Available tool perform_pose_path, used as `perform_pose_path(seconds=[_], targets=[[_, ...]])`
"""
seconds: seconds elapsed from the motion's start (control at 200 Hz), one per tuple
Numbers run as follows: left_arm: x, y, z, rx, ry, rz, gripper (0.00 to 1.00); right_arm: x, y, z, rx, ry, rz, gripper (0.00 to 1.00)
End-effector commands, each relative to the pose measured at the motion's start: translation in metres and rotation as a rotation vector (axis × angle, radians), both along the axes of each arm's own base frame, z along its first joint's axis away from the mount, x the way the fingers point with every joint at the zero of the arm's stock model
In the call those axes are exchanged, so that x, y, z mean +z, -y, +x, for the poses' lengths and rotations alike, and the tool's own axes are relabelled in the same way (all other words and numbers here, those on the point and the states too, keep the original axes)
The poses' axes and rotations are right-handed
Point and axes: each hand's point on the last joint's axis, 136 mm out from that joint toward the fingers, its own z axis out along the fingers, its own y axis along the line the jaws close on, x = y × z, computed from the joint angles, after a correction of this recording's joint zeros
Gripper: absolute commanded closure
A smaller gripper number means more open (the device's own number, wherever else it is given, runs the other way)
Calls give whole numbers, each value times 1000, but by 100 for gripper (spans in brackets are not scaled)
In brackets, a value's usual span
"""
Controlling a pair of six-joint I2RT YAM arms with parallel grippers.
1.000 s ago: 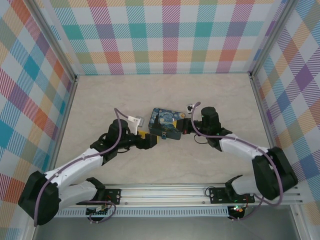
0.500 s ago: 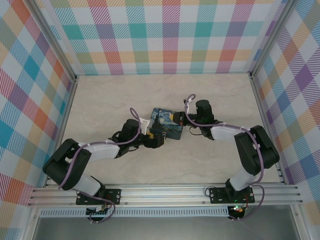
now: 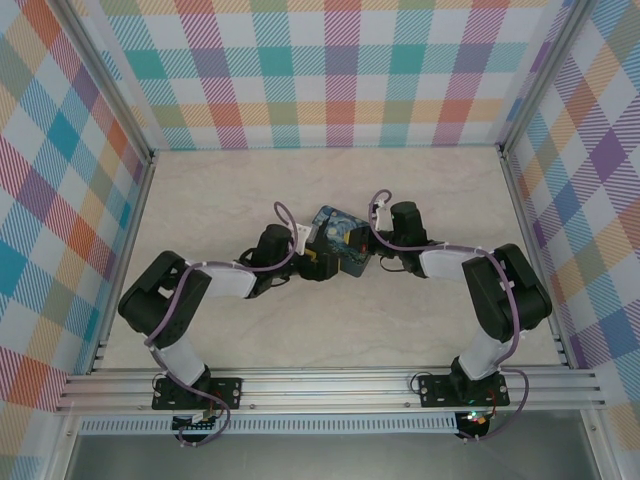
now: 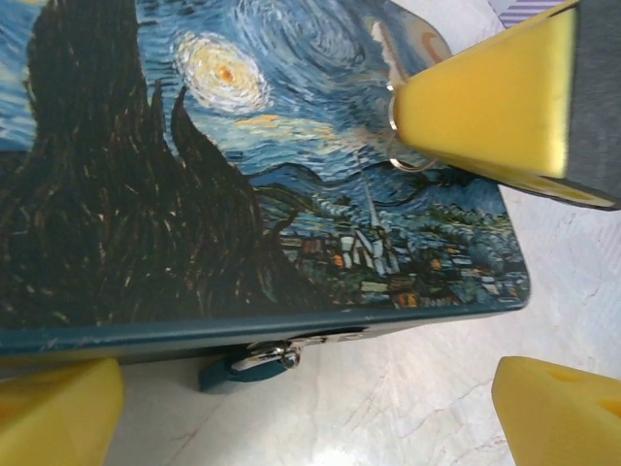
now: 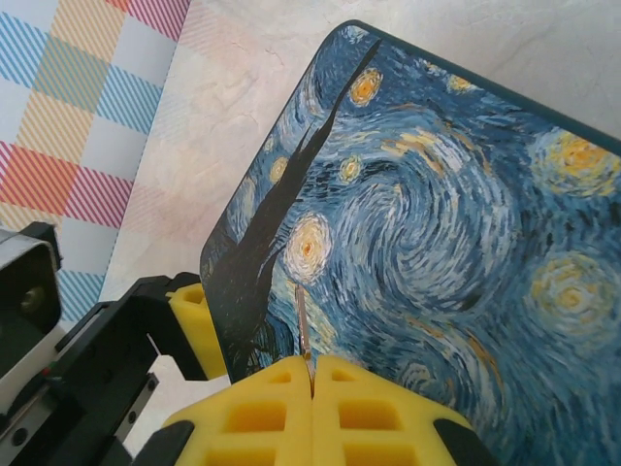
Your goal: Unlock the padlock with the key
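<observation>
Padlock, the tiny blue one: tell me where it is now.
In the left wrist view, the tiny blue padlock hangs at the lower edge of the starry-night painted tin box, bottom, left of centre.

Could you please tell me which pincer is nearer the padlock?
Left. The left pincer flanks the padlock at the tin's edge; the right pincer is over its lid, holding the key.

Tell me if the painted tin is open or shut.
Shut. The starry-night painted tin box lies closed, the small blue padlock hanging on its front clasp.

Pale marbled table [image 3: 400, 320]; starry-night tin [image 3: 335, 228] flat mid-table; blue padlock [image 4: 233, 369] at tin's edge.
</observation>
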Motion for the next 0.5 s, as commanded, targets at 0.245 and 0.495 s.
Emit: perform_pose_path(seconds=[0.245,0.495], targets=[[-3,20,4,-109,17,-44,17,-25,10,-10,-48,-83,-25,98],[-17,23,11,-105,20,-42,22,-23,9,-9,-39,-76,-28,98]])
